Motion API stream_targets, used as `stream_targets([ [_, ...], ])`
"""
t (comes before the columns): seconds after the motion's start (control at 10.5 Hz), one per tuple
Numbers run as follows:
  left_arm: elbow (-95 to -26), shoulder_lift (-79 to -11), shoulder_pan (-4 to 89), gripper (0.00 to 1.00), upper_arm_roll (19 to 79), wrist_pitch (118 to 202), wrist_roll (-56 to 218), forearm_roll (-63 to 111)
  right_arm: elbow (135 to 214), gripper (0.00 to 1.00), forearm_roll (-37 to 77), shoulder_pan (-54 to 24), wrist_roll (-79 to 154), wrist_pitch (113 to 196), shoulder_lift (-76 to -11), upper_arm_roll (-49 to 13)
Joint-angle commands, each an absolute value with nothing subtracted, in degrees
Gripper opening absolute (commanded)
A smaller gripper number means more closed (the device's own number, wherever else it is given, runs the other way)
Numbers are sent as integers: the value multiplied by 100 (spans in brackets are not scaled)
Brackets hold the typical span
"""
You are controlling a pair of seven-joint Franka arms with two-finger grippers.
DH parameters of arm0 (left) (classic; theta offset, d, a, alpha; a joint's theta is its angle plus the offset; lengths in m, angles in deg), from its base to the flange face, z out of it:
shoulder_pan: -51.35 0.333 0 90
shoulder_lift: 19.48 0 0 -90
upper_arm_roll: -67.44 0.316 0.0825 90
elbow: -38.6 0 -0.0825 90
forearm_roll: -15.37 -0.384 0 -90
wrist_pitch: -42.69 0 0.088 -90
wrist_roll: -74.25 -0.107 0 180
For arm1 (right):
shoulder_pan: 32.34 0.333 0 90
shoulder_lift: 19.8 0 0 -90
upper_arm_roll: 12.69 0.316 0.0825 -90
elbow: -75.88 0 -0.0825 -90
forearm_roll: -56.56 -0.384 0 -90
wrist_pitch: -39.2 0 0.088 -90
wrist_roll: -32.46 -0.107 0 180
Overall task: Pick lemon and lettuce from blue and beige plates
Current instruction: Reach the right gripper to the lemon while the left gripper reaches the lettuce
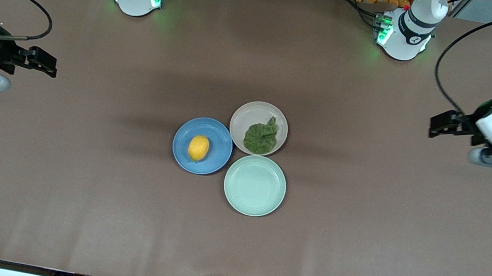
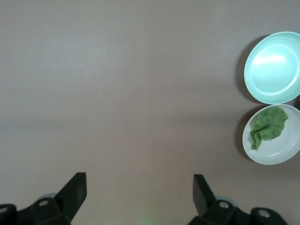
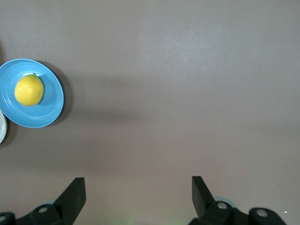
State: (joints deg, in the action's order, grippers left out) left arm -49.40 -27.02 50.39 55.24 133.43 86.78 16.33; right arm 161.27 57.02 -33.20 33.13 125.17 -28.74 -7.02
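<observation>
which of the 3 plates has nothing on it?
The pale green plate, nearest the front camera. The blue plate holds the lemon; the beige plate holds lettuce.

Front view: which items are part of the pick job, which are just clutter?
Job items:
lemon on the blue plate
lettuce on the beige plate

Just lying about:
empty green plate, nearest the front camera
</observation>
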Motion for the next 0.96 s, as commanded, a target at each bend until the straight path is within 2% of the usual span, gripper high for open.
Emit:
stream_targets([
  [0.0,-5717,-2695,5030,100,5024,14179,9287,1696,16078,100,5342,-3244,3308,12515,-2999,-646],
  [0.29,-6063,-3115,4926,100,4470,14946,10118,1695,16078,100,5094,-2875,2671,13260,-3560,-637],
  [0.67,-6028,-4002,3802,100,4433,15649,12211,1327,16069,100,4768,-1848,176,14507,-4614,-610],
  [0.86,-6028,-4434,3380,100,4433,16202,12985,1230,16061,100,4943,-1609,-731,15271,-5133,-199],
])
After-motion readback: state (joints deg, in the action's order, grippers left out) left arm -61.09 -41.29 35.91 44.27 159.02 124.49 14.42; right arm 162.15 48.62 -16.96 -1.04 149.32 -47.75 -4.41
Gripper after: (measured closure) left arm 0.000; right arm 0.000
